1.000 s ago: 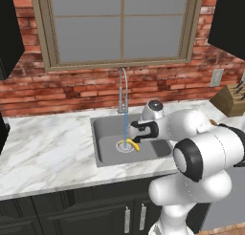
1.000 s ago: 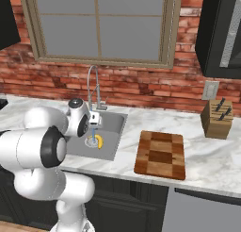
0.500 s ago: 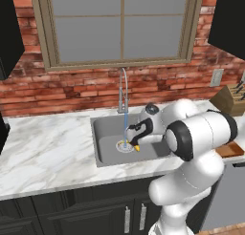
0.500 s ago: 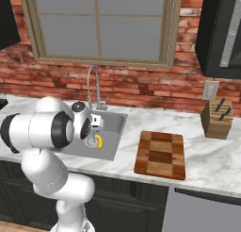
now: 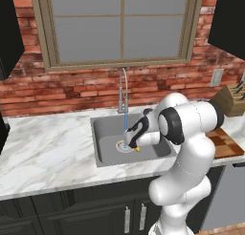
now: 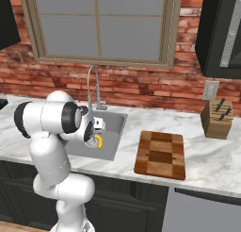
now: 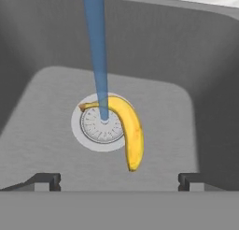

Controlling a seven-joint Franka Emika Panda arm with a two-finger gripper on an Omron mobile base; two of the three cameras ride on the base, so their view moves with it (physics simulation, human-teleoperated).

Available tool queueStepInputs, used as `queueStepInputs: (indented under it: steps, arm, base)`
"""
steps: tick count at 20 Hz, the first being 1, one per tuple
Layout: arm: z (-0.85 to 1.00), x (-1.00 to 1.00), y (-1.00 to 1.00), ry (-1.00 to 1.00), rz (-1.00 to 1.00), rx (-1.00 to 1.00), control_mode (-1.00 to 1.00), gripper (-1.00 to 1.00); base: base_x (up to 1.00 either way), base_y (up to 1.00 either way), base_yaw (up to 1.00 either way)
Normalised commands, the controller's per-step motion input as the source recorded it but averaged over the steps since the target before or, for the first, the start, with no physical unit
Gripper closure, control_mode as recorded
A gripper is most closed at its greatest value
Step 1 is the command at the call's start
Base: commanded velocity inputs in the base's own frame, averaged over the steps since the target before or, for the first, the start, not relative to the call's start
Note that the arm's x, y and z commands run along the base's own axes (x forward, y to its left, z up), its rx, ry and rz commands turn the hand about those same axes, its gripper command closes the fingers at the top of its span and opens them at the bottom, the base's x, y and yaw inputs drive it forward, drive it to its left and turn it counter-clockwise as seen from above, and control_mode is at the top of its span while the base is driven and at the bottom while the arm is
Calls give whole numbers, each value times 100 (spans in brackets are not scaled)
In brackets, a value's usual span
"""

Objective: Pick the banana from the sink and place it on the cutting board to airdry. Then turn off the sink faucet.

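No readable text or labels anywhere.

Left base view: behind arm, left side, facing forward-down at sink [image 5: 107,133]. Right base view: opposite side, adds cutting board [image 6: 160,153]. Hand view: close, looking down into basin at banana [image 7: 128,133].

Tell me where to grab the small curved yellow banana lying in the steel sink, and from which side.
Grip the small curved yellow banana across its thick middle, coming straight down from above: it lies flat on the grey steel sink floor, arcing around the round drain. The open tool should straddle its width.
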Motion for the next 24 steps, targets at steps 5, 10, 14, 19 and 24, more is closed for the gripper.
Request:
queueStepInputs:
  steps: [5, 10, 14, 19, 24]
  arm:
    - [-28, 23, 0, 0, 0, 0, -100, -100]
    - [-27, 25, 0, 0, 0, 0, -100, -100]
    - [-27, 27, 0, 0, 0, 0, -100, -100]
    - [-27, 28, 0, 0, 0, 0, -100, -100]
    - [-27, 30, 0, 0, 0, 0, -100, -100]
  base:
    - [0, 0, 0]
    - [0, 0, 0]
    - [0, 0, 0]
    - [0, 0, 0]
    - [0, 0, 0]
